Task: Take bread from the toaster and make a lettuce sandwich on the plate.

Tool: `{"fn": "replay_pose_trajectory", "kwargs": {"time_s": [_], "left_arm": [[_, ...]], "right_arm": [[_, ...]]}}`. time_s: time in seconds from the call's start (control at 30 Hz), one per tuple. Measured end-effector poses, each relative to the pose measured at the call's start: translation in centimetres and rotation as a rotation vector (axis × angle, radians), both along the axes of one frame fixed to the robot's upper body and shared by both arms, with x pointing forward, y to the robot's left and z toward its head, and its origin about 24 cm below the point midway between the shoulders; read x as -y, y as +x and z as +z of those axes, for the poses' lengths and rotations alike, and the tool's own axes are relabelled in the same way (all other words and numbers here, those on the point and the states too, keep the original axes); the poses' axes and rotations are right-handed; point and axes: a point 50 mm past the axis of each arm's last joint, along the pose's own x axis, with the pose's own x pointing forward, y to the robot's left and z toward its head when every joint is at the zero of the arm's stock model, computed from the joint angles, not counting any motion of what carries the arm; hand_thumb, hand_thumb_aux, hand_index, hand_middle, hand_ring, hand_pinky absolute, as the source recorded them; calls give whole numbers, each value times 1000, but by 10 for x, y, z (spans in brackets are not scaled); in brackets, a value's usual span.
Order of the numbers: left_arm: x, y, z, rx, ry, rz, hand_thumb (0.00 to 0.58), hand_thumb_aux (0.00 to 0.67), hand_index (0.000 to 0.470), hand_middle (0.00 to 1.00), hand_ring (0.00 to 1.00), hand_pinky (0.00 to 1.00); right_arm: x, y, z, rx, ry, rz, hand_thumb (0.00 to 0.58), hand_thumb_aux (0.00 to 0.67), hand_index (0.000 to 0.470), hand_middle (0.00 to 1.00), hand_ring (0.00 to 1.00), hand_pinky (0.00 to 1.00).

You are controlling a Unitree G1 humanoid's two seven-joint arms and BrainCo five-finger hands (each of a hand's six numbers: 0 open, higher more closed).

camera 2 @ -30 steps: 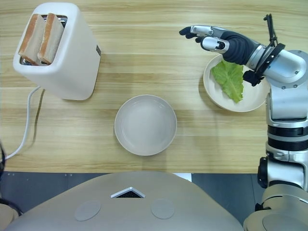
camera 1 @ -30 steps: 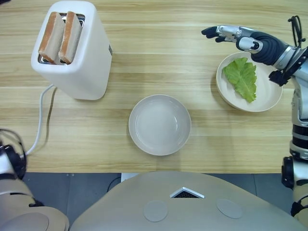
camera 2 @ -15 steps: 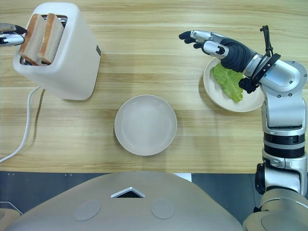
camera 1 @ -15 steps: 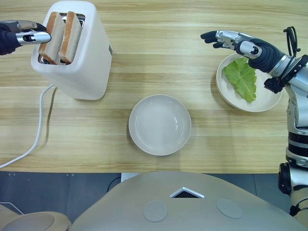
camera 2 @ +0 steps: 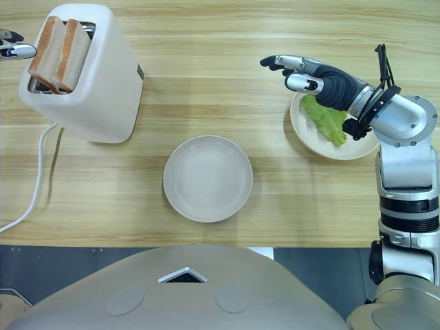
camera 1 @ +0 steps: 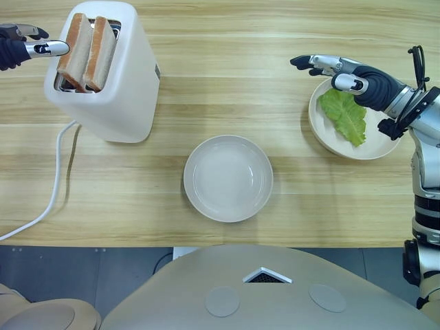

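A white toaster [camera 1: 110,75] stands at the far left with two bread slices [camera 1: 87,51] sticking up from its slots. My left hand [camera 1: 24,49] is just left of the slices, fingers stretched toward them and holding nothing. An empty white plate [camera 1: 228,178] lies in the middle of the table. At the right a shallow dish [camera 1: 330,134] holds a green lettuce leaf [camera 1: 347,115]. My right hand [camera 1: 337,69] hovers over the dish's far left rim, fingers extended, empty.
The toaster's white cord [camera 1: 51,185] trails down the left side to the table's front edge. Bare wooden table [camera 1: 227,82] lies between the toaster and the lettuce dish.
My left hand came into view at the toaster, then drew back slightly left and up. My right hand dropped a little toward the dish.
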Motion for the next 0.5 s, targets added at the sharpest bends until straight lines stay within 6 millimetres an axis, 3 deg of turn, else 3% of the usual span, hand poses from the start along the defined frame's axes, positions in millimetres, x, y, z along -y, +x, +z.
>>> {"fn": "replay_pose_trajectory", "kwargs": {"time_s": [0.2,0.27,0.4,0.47,0.5], "left_arm": [[2,1,8,20,17,-1,0,0,0,0,0,0],[3,2,6,11,15,-7,148,92,65,0,0,0],[7,3,3,-4,13,-20,152,95,66,0,0,0],[9,3,2,-8,12,-27,234,152,107,0,0,0],[10,4,1,-15,11,-32,227,147,103,0,0,0]], "right_arm": [[1,0,-4,-15,-4,-1,0,0,0,0,0,0],[0,0,-4,-11,-11,1,0,0,0,0,0,0],[0,-1,-6,-14,-13,3,0,0,0,0,0,0],[0,-1,-6,-16,-13,3,0,0,0,0,0,0],[1,-1,-6,-16,-14,3,0,0,0,0,0,0]]}}
